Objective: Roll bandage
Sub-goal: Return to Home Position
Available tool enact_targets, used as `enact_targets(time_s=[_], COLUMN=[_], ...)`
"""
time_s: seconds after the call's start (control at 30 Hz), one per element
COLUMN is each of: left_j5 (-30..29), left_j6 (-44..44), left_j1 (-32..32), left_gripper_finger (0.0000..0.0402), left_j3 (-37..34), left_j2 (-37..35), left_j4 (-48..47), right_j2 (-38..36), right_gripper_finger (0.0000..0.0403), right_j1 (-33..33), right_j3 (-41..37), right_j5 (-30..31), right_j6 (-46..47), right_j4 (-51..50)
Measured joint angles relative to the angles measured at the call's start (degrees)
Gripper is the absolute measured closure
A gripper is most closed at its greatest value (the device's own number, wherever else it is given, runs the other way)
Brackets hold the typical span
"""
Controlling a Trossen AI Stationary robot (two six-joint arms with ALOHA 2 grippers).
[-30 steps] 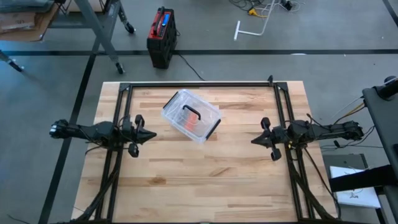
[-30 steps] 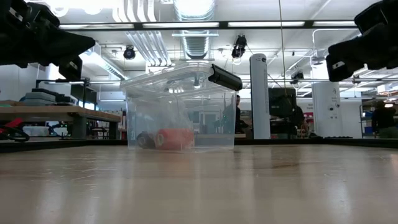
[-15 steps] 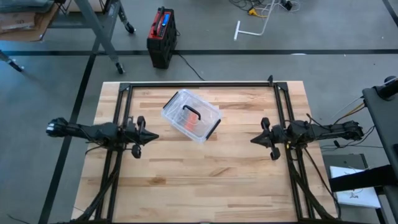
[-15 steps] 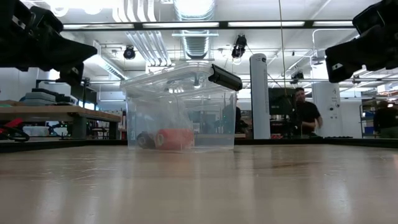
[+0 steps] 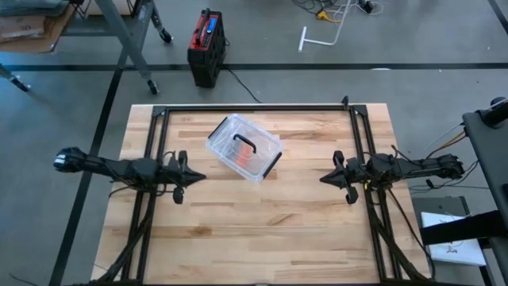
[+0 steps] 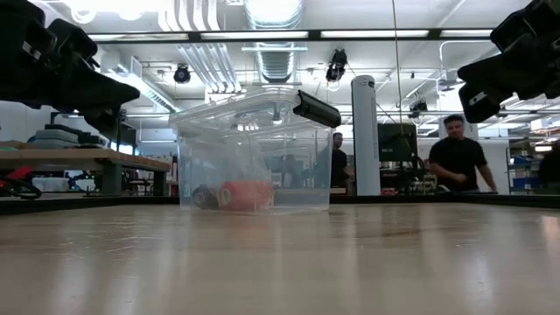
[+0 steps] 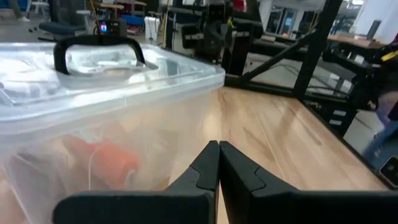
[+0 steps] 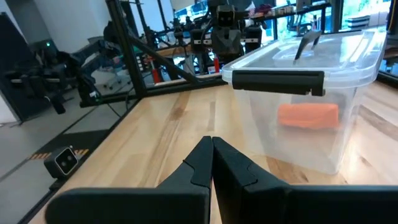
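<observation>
On the table (image 5: 262,230), the clear bin (image 5: 244,148) sits lidded, the orange bandage roll (image 6: 245,194) inside. My left pincer (image 5: 197,176) and right pincer (image 5: 324,179) flank it, clear of it, both pinched together, empty. The job looks finished; only parking remains.

High view: we look straight down on the whole pale wooden table (image 5: 262,230).
Low view: we look level across it, roomward.
Wrist views: we face inward from opposite sides, sharing the clear plastic bin (image 7: 93,118).
</observation>
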Motion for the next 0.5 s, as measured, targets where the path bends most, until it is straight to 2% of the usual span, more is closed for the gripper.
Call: enact_targets(time_s=[0.5], left_j5=[0.0], left_j6=[0.0], left_j1=[0.0], left_gripper_finger=[0.0401], left_j3=[0.0], left_j2=[6.9], left_j4=[0.0], right_j2=[0.0], right_gripper_finger=[0.04], right_j1=[0.0], right_j3=[0.0], right_j5=[0.0], right_j6=[-0.1], right_j4=[0.0])
